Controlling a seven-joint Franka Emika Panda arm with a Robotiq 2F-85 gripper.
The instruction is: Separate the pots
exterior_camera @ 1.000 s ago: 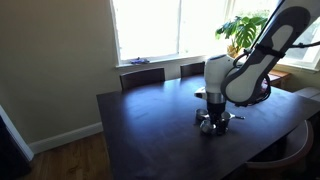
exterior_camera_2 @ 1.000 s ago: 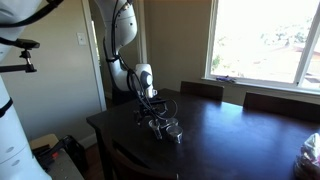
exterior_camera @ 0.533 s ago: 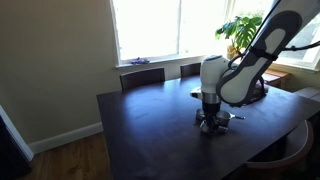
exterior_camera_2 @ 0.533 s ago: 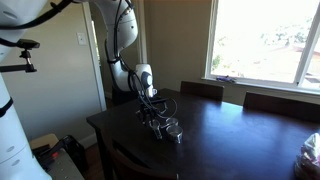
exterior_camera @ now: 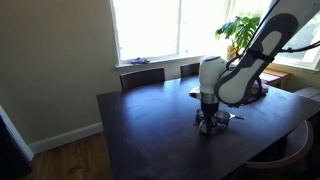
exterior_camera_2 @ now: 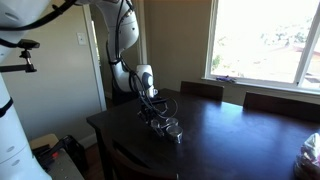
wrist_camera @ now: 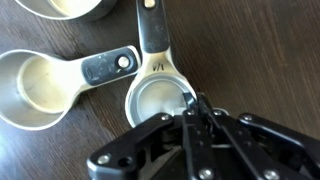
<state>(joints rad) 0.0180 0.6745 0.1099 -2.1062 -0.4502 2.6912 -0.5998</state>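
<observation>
In the wrist view a small silver measuring cup (wrist_camera: 155, 100) lies on the dark table with its handle (wrist_camera: 152, 35) pointing up. My gripper (wrist_camera: 195, 106) is shut on this cup's right rim, one finger inside and one outside. A second silver measuring cup (wrist_camera: 35, 88) lies to the left, and its dark handle (wrist_camera: 110, 67) reaches toward the first cup's handle. Another one (wrist_camera: 75, 8) is cut off by the top edge. In both exterior views the gripper (exterior_camera: 208, 118) (exterior_camera_2: 155, 118) points straight down onto the cups (exterior_camera: 216, 125) (exterior_camera_2: 171, 128).
The dark wooden table (exterior_camera: 150, 130) has chairs (exterior_camera: 143, 76) along its window side. A potted plant (exterior_camera: 240, 32) stands behind the arm. A clear plastic bag with something pinkish in it lies near the table's far end. The table edge (exterior_camera_2: 110, 135) is close to the cups.
The jaws have gone from open to shut on the cup's rim. The arm has shifted only slightly above the cups.
</observation>
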